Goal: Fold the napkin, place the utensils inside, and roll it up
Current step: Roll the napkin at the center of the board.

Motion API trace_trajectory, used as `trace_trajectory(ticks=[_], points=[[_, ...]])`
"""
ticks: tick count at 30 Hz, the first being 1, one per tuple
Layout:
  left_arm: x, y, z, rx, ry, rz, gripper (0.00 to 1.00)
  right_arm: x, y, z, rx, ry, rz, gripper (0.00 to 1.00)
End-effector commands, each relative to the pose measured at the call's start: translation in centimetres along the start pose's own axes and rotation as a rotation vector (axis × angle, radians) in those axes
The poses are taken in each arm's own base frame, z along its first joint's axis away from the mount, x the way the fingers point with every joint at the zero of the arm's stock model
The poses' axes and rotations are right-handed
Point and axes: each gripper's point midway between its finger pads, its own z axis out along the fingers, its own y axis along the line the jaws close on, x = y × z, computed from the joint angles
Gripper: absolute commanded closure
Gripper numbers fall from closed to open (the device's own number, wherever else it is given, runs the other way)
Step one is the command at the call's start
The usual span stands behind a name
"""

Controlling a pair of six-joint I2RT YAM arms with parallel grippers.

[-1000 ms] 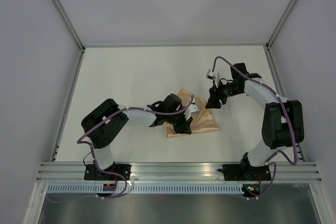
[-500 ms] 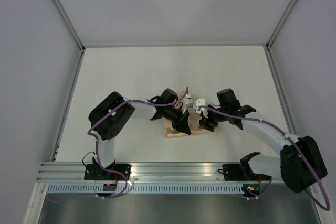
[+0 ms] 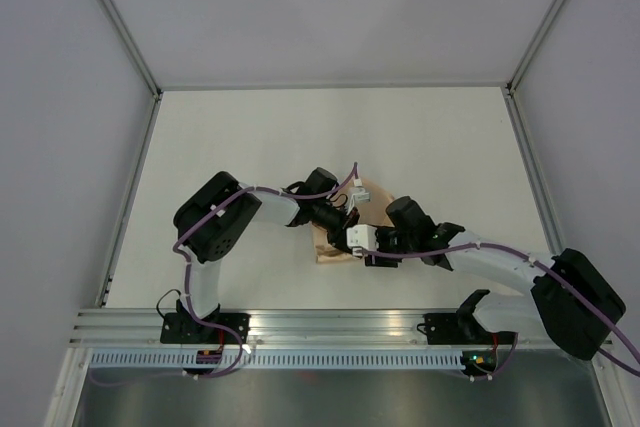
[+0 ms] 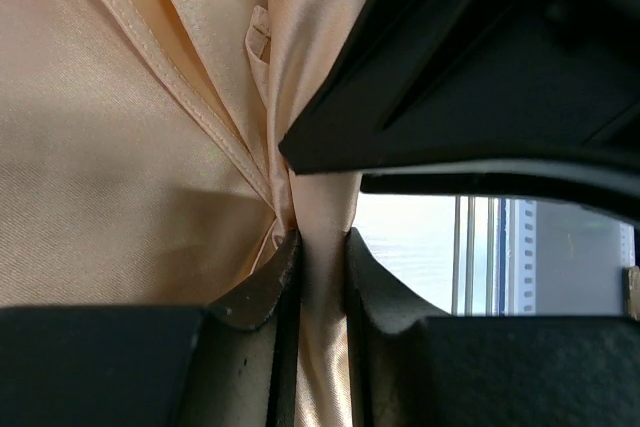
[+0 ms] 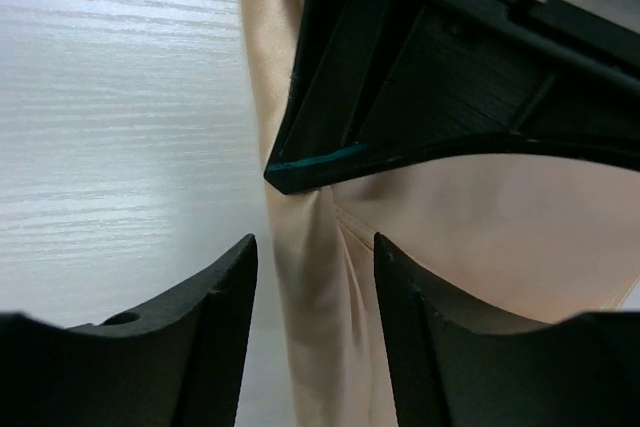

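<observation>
The left tool (image 4: 318, 247) still pinches a narrow ridge of the napkin (image 4: 120, 147). The right tool (image 5: 315, 267), jaws apart, straddles a fold just beside it, having swung in from the cloth's far right corner. The napkin lies bunched in the middle of the tabletop (image 3: 250, 137), narrower than before, and both forearms reach low toward each other with elbows bent outward.

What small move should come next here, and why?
Probably close the right gripper: its jaws stand open astride a rolled edge of the napkin, with cloth between them, while the left gripper pinches a fold of the same cloth.
</observation>
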Motion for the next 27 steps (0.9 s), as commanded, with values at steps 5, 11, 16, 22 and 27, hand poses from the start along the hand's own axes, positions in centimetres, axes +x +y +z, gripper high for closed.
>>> trace_trajectory(ticks=[5, 11, 16, 22, 27], points=[[4.1, 1.8, 0.2, -0.063, 0.100, -0.124, 0.98, 0.9, 0.0, 1.5, 0.015, 0.048, -0.029, 0.61], [3.1, 2.4, -0.2, -0.117, 0.083, -0.106, 0.78, 1.6, 0.8, 1.6, -0.015, 0.074, -0.019, 0.87], [0.4, 2.7, -1.6, -0.227, -0.010, -0.068, 0.62, 2.3, 1.7, 1.5, -0.060, 0.099, 0.002, 0.95], [-3.2, 3.4, -4.4, -0.396, -0.164, 0.003, 0.53, 2.7, 2.9, 1.6, -0.128, 0.114, 0.024, 0.96], [-4.1, 5.1, -7.4, -0.599, -0.269, 0.019, 0.50, 2.3, 3.4, 1.7, -0.231, 0.127, 0.079, 0.97]])
